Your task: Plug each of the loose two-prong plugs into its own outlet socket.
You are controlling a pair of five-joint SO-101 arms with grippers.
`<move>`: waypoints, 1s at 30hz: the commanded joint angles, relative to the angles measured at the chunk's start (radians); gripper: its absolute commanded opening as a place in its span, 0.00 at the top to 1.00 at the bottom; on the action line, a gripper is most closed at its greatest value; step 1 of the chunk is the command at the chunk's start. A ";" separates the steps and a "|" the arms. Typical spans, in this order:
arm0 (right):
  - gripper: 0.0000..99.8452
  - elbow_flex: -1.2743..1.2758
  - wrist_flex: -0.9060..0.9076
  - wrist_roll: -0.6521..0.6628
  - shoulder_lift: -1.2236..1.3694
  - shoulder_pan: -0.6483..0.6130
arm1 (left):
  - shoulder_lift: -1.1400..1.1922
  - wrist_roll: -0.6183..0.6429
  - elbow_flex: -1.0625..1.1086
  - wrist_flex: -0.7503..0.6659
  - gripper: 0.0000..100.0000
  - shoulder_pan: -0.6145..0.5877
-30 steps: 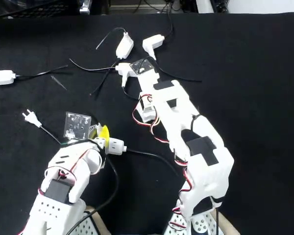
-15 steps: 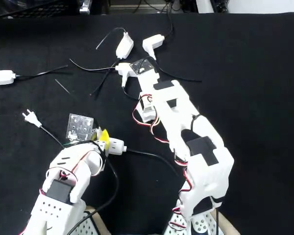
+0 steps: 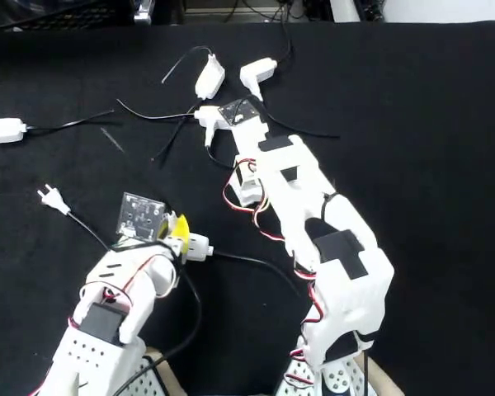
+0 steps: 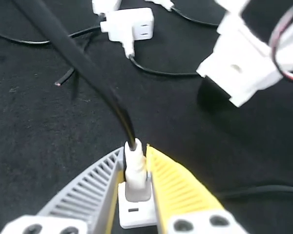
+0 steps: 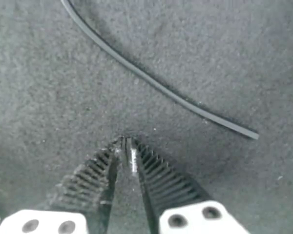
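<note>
The bench (image 3: pixel 429 124) lies bare to the right of the right arm, out to the far and right edges. The cords crowd the far middle and the left. A white adapter (image 3: pixel 4 129) sits at the left edge, and a loose two-prong plug (image 3: pixel 48 195) lies near it, well apart from the left arm. Two white outlet blocks (image 3: pixel 210 80) rest close to the far edge.

The left end effector (image 4: pixel 135 152) is clenched on a white connector (image 4: pixel 133 187), whose black cord (image 4: pixel 78 58) runs away from it over the cloth. The right end effector (image 5: pixel 126 142) is pressed to the cloth with its fingers drawn together; whether they pinch anything cannot be told.

Since the earlier frames the left arm's wrist has swung slightly rightward, and a thin streak of reflected light has shifted right. The right arm has not moved.
</note>
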 commanded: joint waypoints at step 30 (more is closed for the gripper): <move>0.99 -0.047 -0.002 -0.002 -0.004 0.014 | -0.002 -0.031 0.019 0.074 0.97 -0.028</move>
